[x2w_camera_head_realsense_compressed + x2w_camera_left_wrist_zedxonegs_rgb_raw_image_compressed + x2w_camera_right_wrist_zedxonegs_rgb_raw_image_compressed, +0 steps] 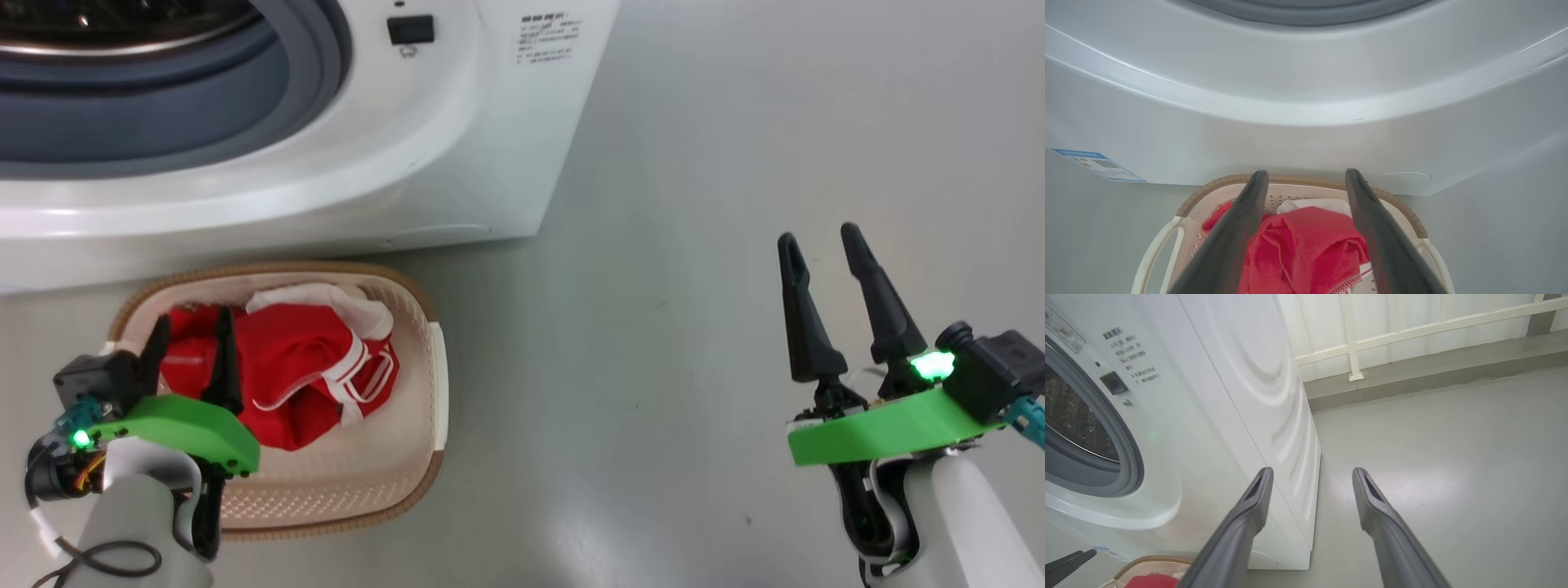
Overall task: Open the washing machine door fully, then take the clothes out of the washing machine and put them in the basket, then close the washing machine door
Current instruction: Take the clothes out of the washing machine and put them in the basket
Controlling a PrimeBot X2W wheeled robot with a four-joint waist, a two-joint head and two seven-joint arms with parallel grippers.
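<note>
Left end effector (190, 320), nearest the viewer, hangs over the near-left part of the basket (438, 367), its two dark fingers spread apart and gripping nothing; in the wrist view the same end effector (1306, 173) straddles the heap below without clamping it. Clothes (302, 359), red with white trim bands, lie bunched inside the basket, filling its far part and middle and leaving the perforated near side bare. Behind the basket, and just beside its far rim, stands the white washing machine (457, 122); its grey gasket (314, 73) and the mouth of the steel drum (1073, 416) are uncovered. Right end effector (818, 234) is held well apart from the basket, to the robot's right over bare floor (694, 327), fingers likewise apart and empty.

Step in hand, by judgement: the transfer of laundry into the basket, at the point of release. Whether more garments remain in the drum cannot be told, since little of its interior is seen. The next move calls for lifting the left arm clear of the basket without snagging fabric, then either reaching back into the drum or swinging the door shut; where the door hangs cannot be told.
</note>
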